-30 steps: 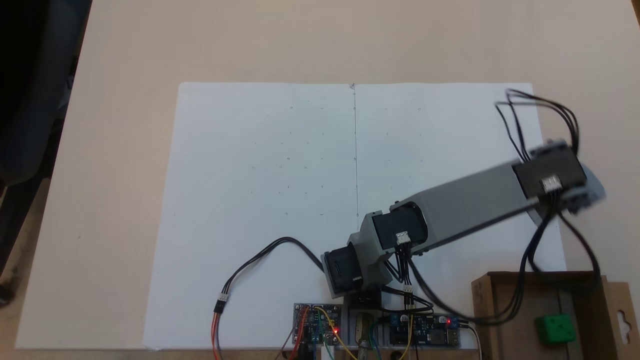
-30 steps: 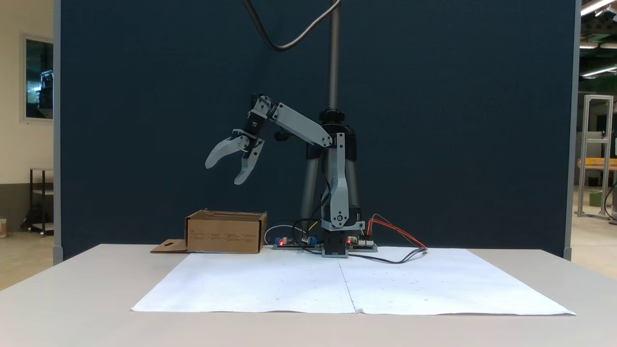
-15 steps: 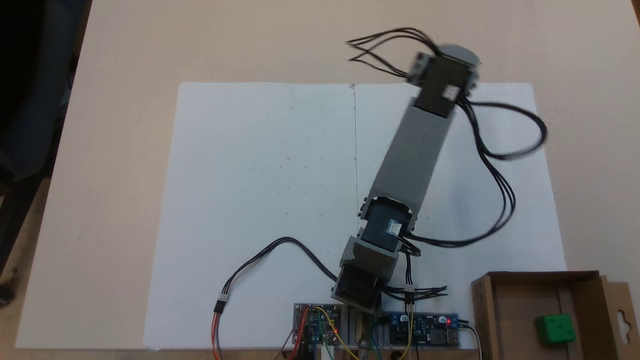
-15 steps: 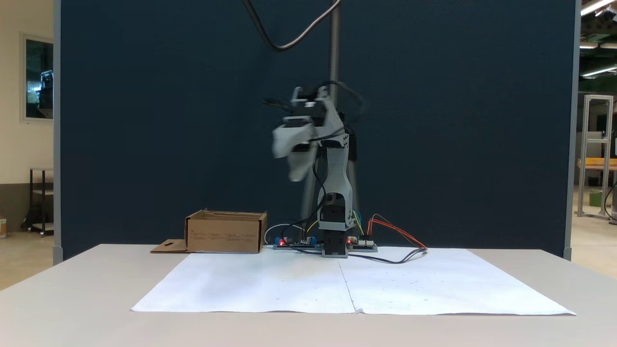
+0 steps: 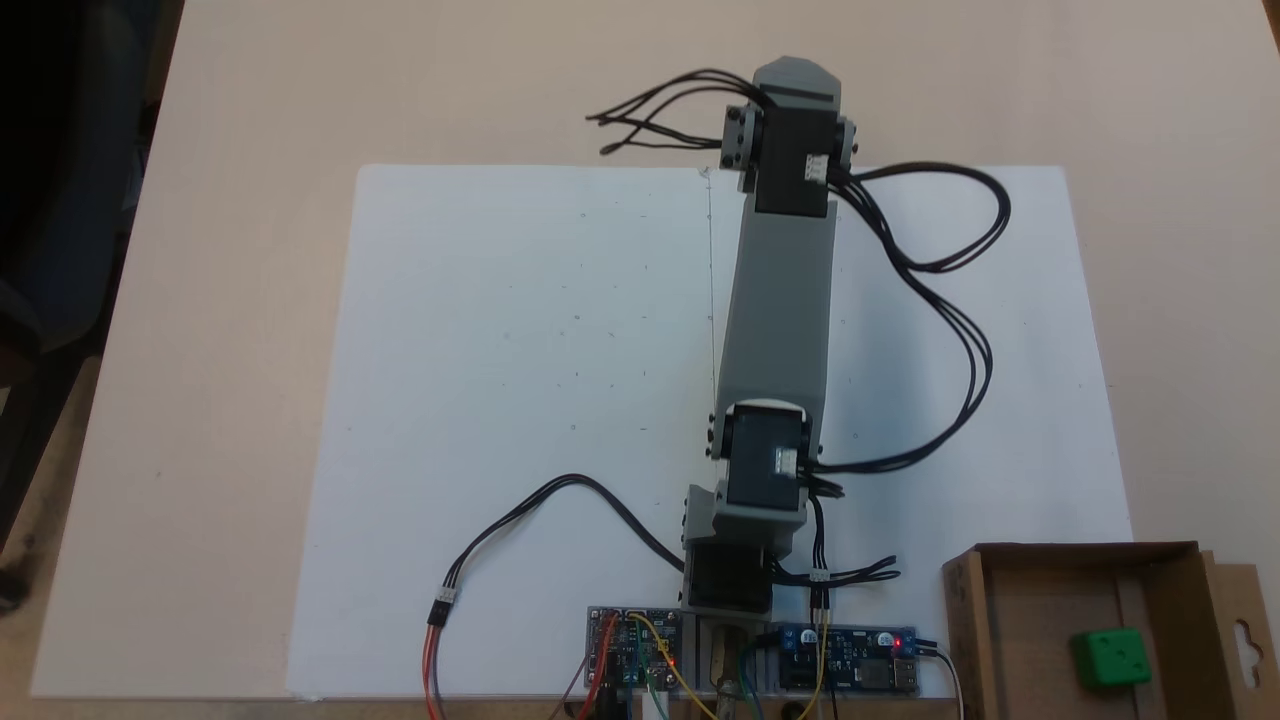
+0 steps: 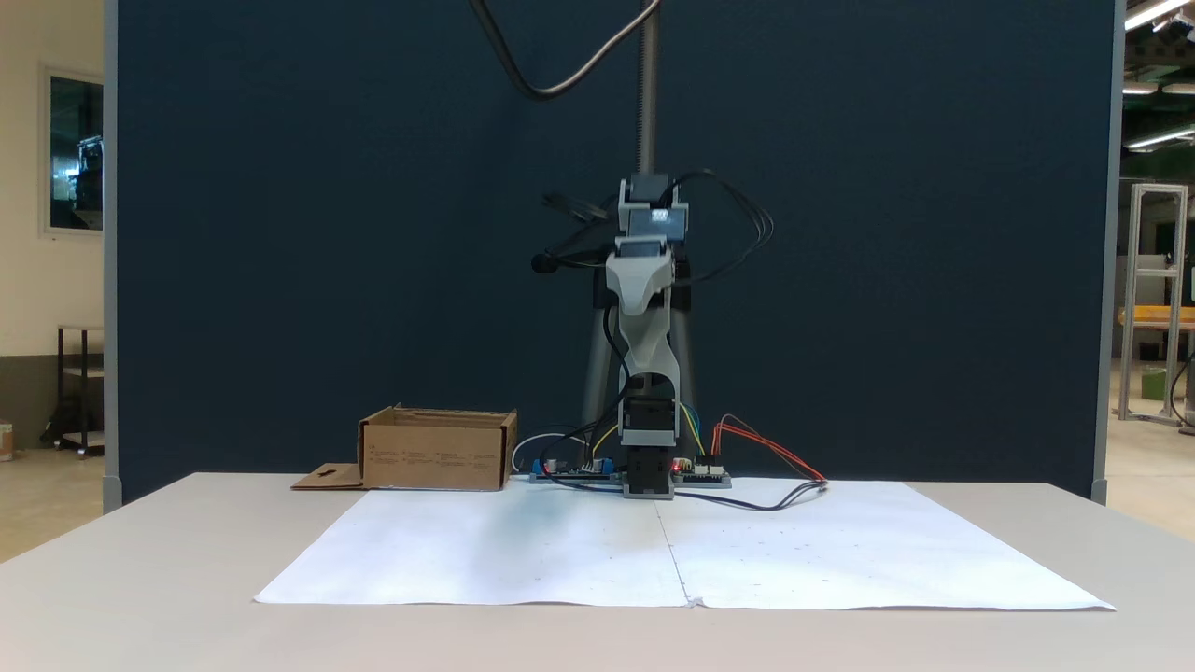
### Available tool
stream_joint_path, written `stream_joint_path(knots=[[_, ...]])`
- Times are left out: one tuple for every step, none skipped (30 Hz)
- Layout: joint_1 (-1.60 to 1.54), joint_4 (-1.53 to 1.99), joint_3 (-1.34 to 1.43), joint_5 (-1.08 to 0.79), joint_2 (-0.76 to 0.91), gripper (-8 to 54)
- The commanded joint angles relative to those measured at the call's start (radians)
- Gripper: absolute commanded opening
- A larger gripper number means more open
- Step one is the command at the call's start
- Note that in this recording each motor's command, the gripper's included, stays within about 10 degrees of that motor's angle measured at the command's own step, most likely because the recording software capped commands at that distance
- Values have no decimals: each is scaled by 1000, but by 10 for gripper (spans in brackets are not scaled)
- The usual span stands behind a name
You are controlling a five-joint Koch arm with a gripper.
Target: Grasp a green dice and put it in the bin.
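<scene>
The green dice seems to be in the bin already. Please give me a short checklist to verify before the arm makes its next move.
1. Green dice lies inside the bin: ok.
2. Dice is free of the gripper, which hangs high above the white paper, apart from the bin: ok.
3. Gripper open or shut: cannot tell; its jaws line up one behind the other toward the front camera.
4. Bin stands upright beside the arm's base: ok.
5. Black cables hang in loose loops, clear of the bin: ok.

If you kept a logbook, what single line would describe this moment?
green dice: inside bin | gripper: raised over white paper, facing camera, state unclear
</scene>
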Motion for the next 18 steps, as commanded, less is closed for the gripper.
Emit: stream_joint_path(knots=[[0, -165, 52, 46, 84, 432], [0, -207, 104, 44, 104, 432], [0, -248, 158, 43, 124, 433], [2, -290, 210, 43, 147, 433], [2, -331, 264, 41, 166, 432], [2, -371, 313, 40, 179, 432], [2, -406, 362, 38, 198, 432], [2, -443, 407, 38, 210, 432], [2, -491, 449, 38, 227, 432], [0, -527, 488, 38, 239, 432], [-3, -566, 525, 38, 255, 432], [-5, -603, 560, 38, 268, 432], [-8, -641, 592, 38, 279, 432], [-11, -681, 624, 38, 290, 432], [-18, -719, 653, 38, 304, 432], [-28, -756, 684, 37, 318, 432], [-35, -794, 716, 37, 334, 432], [-43, -828, 750, 37, 353, 432]])
